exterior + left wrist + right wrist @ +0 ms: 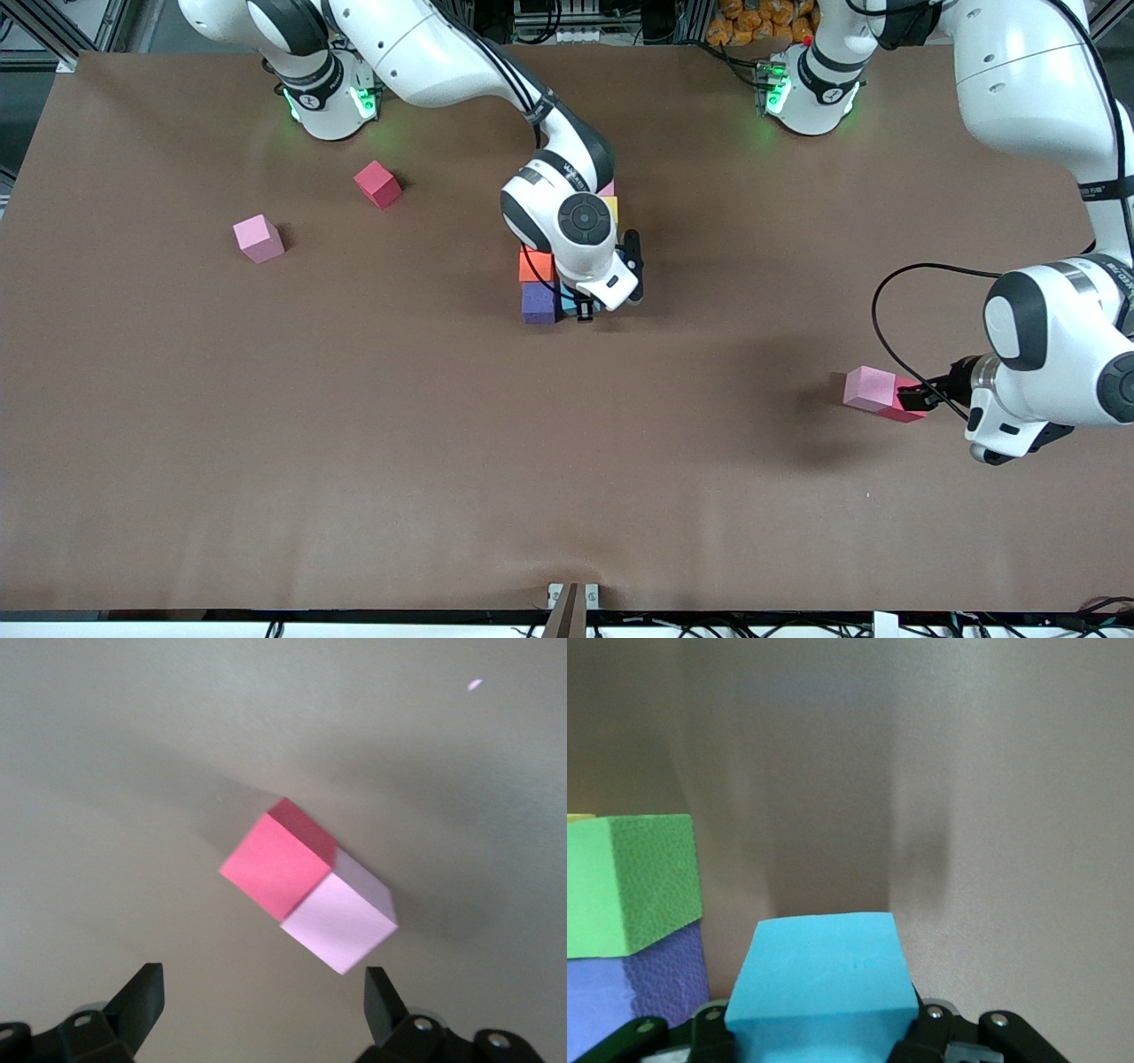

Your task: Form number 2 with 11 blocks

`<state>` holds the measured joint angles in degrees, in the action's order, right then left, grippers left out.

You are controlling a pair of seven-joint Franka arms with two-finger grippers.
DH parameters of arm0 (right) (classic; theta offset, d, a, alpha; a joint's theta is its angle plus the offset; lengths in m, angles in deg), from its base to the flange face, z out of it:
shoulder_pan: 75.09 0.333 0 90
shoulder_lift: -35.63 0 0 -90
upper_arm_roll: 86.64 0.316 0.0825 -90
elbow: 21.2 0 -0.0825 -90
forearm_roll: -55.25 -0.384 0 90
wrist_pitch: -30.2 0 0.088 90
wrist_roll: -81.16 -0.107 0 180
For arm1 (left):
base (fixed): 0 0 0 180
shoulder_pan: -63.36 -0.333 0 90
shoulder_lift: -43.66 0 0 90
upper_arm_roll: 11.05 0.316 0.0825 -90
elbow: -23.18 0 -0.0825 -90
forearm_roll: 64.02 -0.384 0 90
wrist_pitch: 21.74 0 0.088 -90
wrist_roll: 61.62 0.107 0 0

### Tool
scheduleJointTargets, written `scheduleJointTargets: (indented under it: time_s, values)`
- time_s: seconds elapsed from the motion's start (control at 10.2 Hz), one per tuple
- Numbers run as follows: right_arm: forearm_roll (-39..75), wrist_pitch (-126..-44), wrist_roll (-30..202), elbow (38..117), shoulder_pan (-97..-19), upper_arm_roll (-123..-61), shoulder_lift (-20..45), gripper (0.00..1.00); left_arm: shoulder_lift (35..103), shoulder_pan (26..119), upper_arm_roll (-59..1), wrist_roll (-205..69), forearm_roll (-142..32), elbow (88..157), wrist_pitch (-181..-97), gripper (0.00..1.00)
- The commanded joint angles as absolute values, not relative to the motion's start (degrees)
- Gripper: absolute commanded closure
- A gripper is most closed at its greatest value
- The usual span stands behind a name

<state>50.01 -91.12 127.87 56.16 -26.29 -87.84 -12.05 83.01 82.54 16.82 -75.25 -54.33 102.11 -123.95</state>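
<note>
Cyan block [822, 979] clamped in right hand [586, 307], low beside purple block [538, 301] of figure; placing step; next: release squarely; left hand [261, 1001] spread over pink block [869, 388], well apart.

Cyan block [822, 974] gripped beside purple block [538, 302], stray pink blocks [259, 238]
</note>
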Motion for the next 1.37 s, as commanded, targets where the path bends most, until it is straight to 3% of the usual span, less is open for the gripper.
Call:
scheduleJointTargets:
  time_s: [0.0,0.59,1.27]
  values:
    - [49.27,-91.7,129.41,55.62,-25.17,-89.97,-13.15,1.0,81.81,81.91,16.46,-73.84,-55.69,102.55,-125.1,0.0]
    - [49.27,-91.7,129.24,55.53,-24.99,-91.12,-13.76,1.0,81.89,80.34,15.41,-78.73,-47.45,102.46,-125.27,0.0]
    - [49.45,-91.79,129.06,55.62,-23.94,-91.21,-14.38,1.0,85.22,80.59,14.44,-115.03,-44.59,103.16,-125.27,0.0]
